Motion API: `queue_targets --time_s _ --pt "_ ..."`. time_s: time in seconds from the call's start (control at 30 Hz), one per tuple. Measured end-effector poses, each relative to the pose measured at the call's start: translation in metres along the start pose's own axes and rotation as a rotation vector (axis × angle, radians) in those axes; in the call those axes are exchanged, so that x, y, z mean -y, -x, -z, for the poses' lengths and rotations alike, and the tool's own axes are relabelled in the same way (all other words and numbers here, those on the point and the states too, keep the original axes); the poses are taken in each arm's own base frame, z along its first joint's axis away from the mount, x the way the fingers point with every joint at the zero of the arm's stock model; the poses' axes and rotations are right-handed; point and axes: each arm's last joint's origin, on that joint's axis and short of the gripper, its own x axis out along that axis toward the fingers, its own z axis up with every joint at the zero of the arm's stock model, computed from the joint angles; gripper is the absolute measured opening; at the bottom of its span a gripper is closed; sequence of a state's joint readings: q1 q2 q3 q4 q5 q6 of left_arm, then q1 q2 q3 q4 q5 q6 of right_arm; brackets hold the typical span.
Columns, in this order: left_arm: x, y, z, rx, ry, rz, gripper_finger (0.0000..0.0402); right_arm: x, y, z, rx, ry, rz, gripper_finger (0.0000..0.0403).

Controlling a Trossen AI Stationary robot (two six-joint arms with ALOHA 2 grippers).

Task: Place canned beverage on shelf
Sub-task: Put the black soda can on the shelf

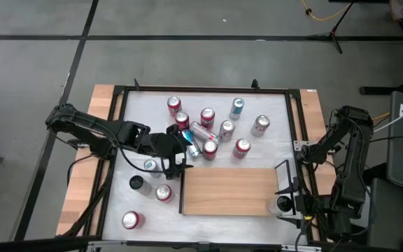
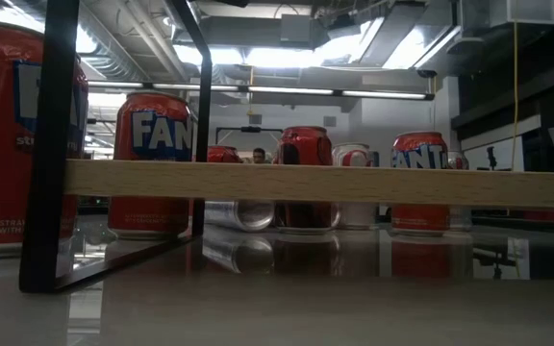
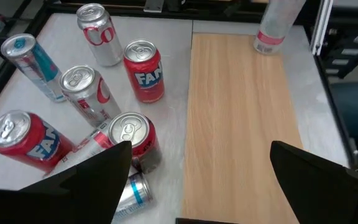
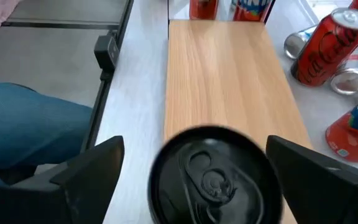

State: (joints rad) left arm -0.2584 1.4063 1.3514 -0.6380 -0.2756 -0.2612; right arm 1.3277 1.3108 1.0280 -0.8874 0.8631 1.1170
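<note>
The shelf is a light wooden board with black end rails, lying at the table's near middle. A can with a black top stands upright at the shelf's right end. My right gripper is open around this can, one finger on either side of it with a gap showing. My left gripper hangs open above the shelf's left end, beside a lying silver can. Several red and silver cans stand beyond the shelf.
More cans stand left of the shelf near the front edge. A black frame runs around the white tabletop. In the low view the shelf's board and black rail stand before the cans.
</note>
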Motion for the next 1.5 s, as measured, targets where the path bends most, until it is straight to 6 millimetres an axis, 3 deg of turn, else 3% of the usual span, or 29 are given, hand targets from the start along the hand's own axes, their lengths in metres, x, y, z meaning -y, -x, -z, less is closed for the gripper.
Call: queue_targets --time_s 0.23,0.43,0.7,0.87,1.17,1.5 --pt "-0.006 0.023 0.001 -0.008 0.097 0.034 0.0374 0.001 0.018 -0.024 0.01 0.014 0.017 0.0381" --pt "-0.01 0.045 0.008 -0.087 0.319 0.123 0.0374 0.006 0.033 -0.043 0.054 0.034 0.055 0.0381" --pt "0.008 0.068 0.03 -0.271 0.448 0.186 0.0374 0.009 0.04 -0.053 0.137 0.039 0.093 0.0381" --pt "0.032 0.079 0.047 -0.377 0.483 0.184 0.0374 0.014 0.031 -0.061 0.146 0.018 0.143 0.0381" --pt "0.063 0.105 0.078 -0.406 0.489 0.069 0.0374 0.032 -0.001 -0.086 0.078 -0.015 0.235 0.0381" --pt "0.089 0.099 0.108 -0.538 0.442 -0.091 0.0374 0.043 -0.03 -0.116 -0.015 0.068 0.09 0.0381"
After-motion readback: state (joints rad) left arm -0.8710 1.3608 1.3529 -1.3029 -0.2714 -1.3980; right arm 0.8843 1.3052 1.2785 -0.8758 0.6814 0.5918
